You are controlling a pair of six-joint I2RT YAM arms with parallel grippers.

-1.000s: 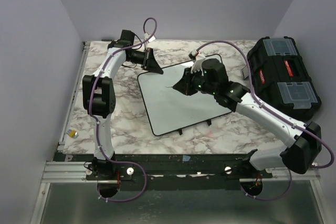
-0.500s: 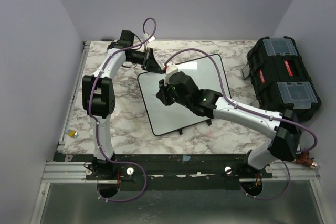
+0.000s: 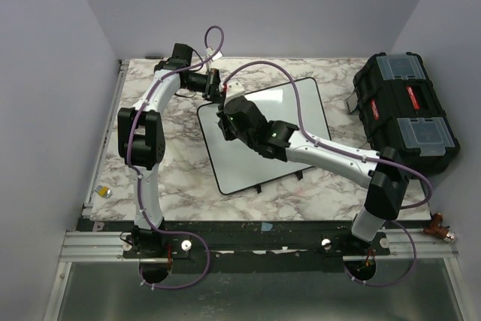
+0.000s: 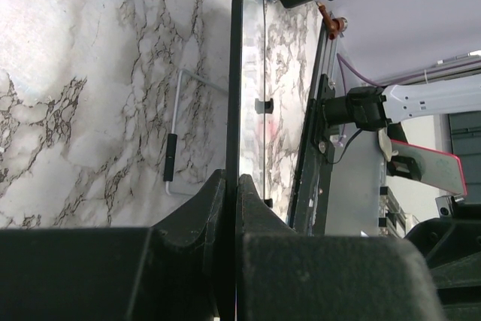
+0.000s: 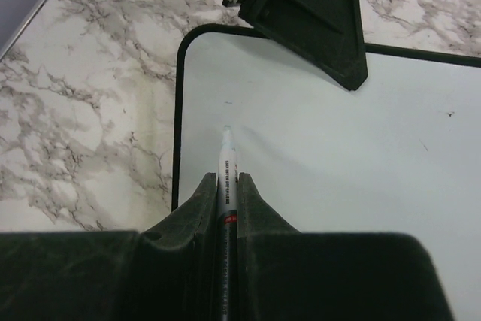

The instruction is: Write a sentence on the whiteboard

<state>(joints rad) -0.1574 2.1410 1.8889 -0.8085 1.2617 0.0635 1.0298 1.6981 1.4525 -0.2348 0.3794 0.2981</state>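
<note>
The whiteboard [image 3: 259,157] lies on the marble table, tilted, with its white face bare; no sentence shows on it, only a few tiny specks. My left gripper [image 3: 217,93] is shut on the board's far left edge, and the black frame [image 4: 237,73] runs between its jaws [image 4: 231,180]. My right gripper [image 3: 225,127] is shut on a white marker [image 5: 226,162]. The marker tip points at the board [image 5: 338,155] near its far left corner, just below the left gripper [image 5: 316,13]. Whether the tip touches the board I cannot tell.
A black toolbox [image 3: 406,110] with clear lid compartments stands at the right edge of the table. A small yellow object [image 3: 106,192] lies at the near left. The board's small black feet [image 3: 259,188] stick out at its near edge. A wire stand [image 4: 174,140] lies under the board.
My right gripper has carried the marker leftward across the board, from its middle to the far left corner. The left gripper and the board have not moved.
</note>
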